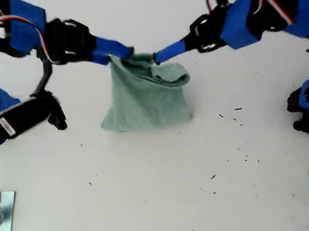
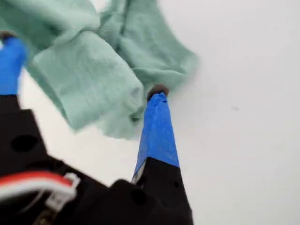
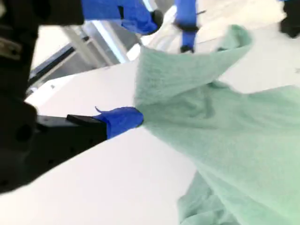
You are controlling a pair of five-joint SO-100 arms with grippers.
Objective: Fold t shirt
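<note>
Exterior view: the t shirt (image 1: 146,95) lies as a partly folded bundle on the white table (image 1: 162,186), slightly toward the exterior view's left of centre and in the upper half. Its bunched upper edge runs across the picture, and the body spreads down from that edge to a wider lower hem. One arm (image 1: 65,40) reaches in from the exterior view's left and another arm (image 1: 227,21) from the exterior view's right. Their blue tips meet the left end and the middle of that upper edge, so both are equally near the cloth. The wrist views do not settle which arm is which. First wrist view: my first gripper (image 2: 84,75) shows two blue fingers (image 2: 157,122) standing well apart with a thick fold of the shirt between them. Whether they bear on the cloth cannot be told. Second wrist view: my second gripper (image 3: 138,119) shows one blue finger at a corner of the shirt, the cloth drawn to a point at its tip, which reads as a pinch on the t shirt; the opposing finger is hidden. Judgement: the coming fold turns on the upper edge staying level between the two tips, since the free hem lies directly opposite it across the body of the shirt.
</note>
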